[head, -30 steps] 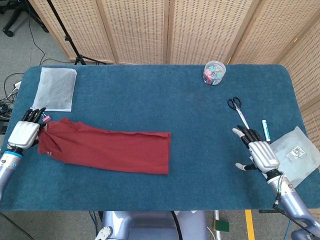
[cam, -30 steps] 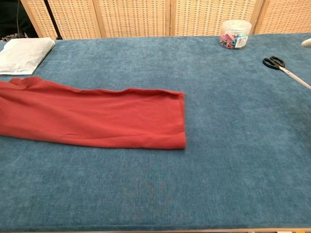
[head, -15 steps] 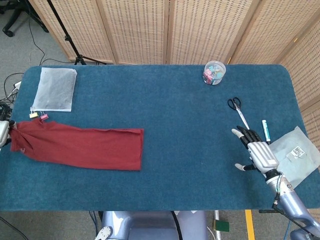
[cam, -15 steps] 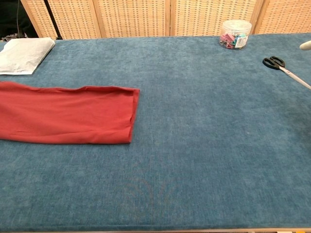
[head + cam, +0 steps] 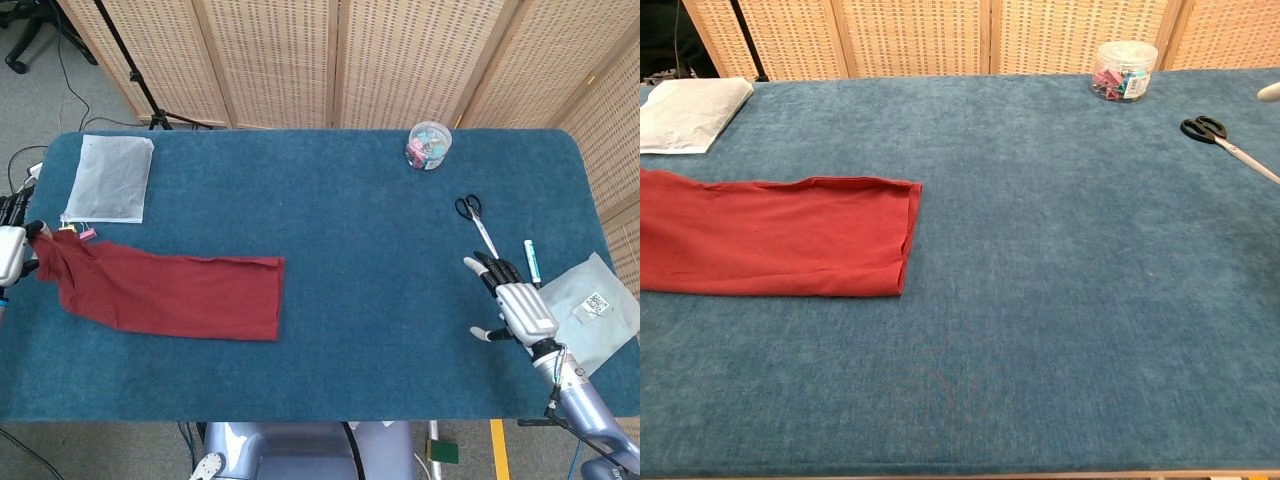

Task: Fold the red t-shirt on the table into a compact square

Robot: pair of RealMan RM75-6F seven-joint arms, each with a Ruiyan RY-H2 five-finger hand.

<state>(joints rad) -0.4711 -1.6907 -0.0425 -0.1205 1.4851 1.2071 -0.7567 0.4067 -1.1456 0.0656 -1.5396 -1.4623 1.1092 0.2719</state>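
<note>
The red t-shirt (image 5: 170,292) lies folded into a long strip on the left part of the blue table (image 5: 360,220); in the chest view the t-shirt (image 5: 770,238) runs off the left edge. My left hand (image 5: 12,252) is at the table's far left edge and grips the shirt's left end, which is lifted slightly. Far from the shirt, near the right front of the table, my right hand (image 5: 515,305) holds nothing and its fingers are spread. The chest view shows only a fingertip of it at the right edge.
A white bag (image 5: 110,178) lies at the back left with small clips (image 5: 78,233) below it. A clear tub of clips (image 5: 428,145) stands at the back. Scissors (image 5: 475,220), a pen (image 5: 532,262) and a grey pouch (image 5: 590,310) lie on the right.
My left hand pulled the shirt leftward across the table over the last second, then raised its left end slightly. The right hand stayed put.
</note>
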